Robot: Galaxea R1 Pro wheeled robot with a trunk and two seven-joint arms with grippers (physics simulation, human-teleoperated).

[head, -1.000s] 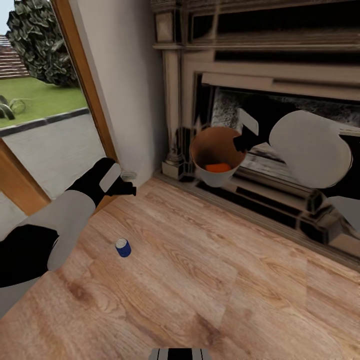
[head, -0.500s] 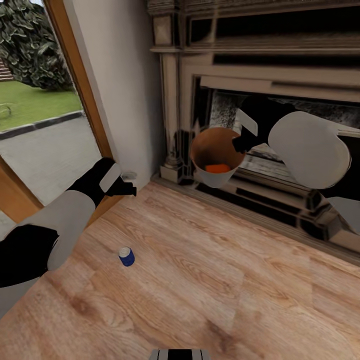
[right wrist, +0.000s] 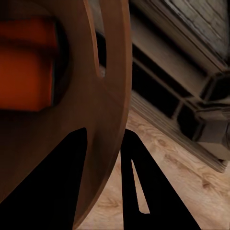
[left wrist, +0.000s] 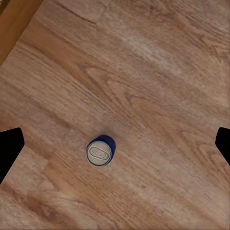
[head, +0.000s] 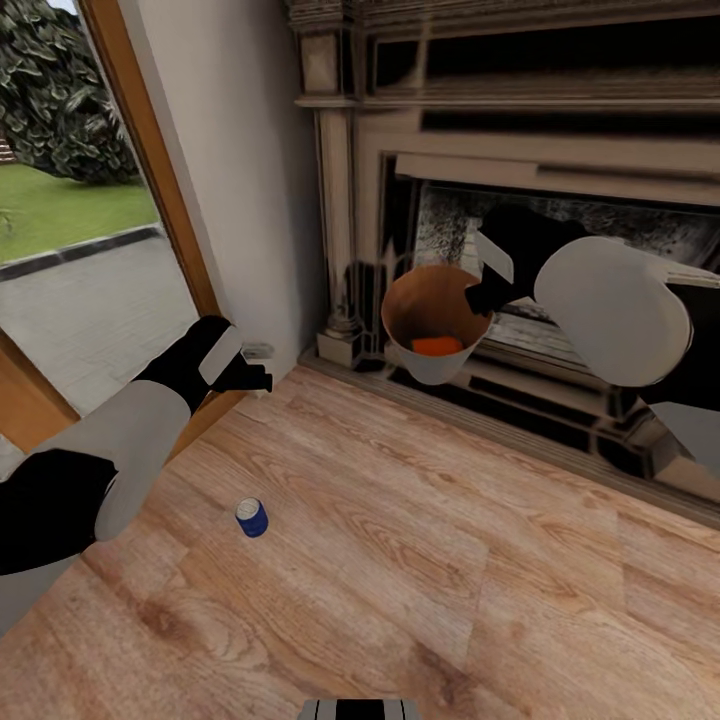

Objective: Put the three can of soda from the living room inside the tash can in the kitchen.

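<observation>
Right claw (head: 478, 288) grips bin (head: 432, 362) rim, held in front of the fireplace (head: 520, 140); orange can (head: 437, 346) inside the bin. Blue can (head: 251, 518) upright on floor (head: 400, 560), left of the bin, beneath the left claw (head: 262, 378), which is spread open and empty.

A: Was there room around the blue can (head: 251, 518)?

B: Plenty. It stood upright and alone on the wood floor (head: 430, 560), bare boards on every side. From the left wrist camera the can (left wrist: 99, 152) sat between the spread fingertips, well apart from both.

A: What blocked the far side?

B: The fireplace (head: 520, 200) ran along the far right, the white wall (head: 235, 180) and wooden door frame (head: 150, 170) at the far left. The bin (head: 432, 322), gripped at its rim by the right gripper (head: 480, 292), hung before the fireplace.
</observation>
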